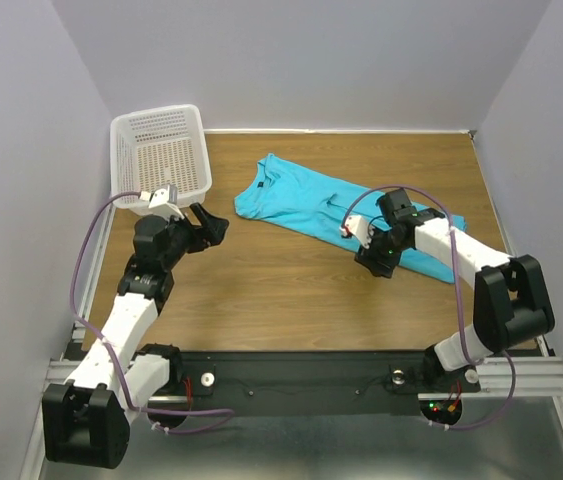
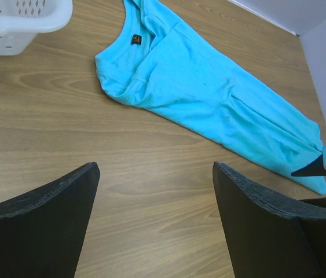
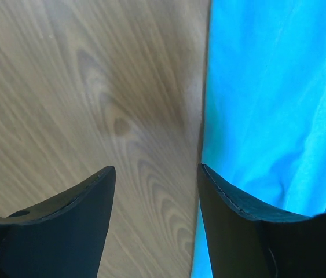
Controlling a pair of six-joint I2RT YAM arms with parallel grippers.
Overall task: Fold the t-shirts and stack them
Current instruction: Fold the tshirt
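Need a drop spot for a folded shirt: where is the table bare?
Bare table: the wide near band between the shirt and the near edge, from left pincer to right pincer; also the far right corner behind the shirt. Crowded: far left, where basket and left pincer sit close.

The right arm (image 1: 456, 250) lies across the shirt (image 1: 296, 200) in the top view, hiding its hem end. The left wrist view cuts the basket (image 2: 26, 17) off at the corner — only a rim and some wall show — and the shirt's shoulder at the top edge; the label (image 2: 135, 40) is too small to read. In the right wrist view the shirt runs off top and right, and whether the right gripper's (image 3: 157, 174) finger touches cloth cannot be told.
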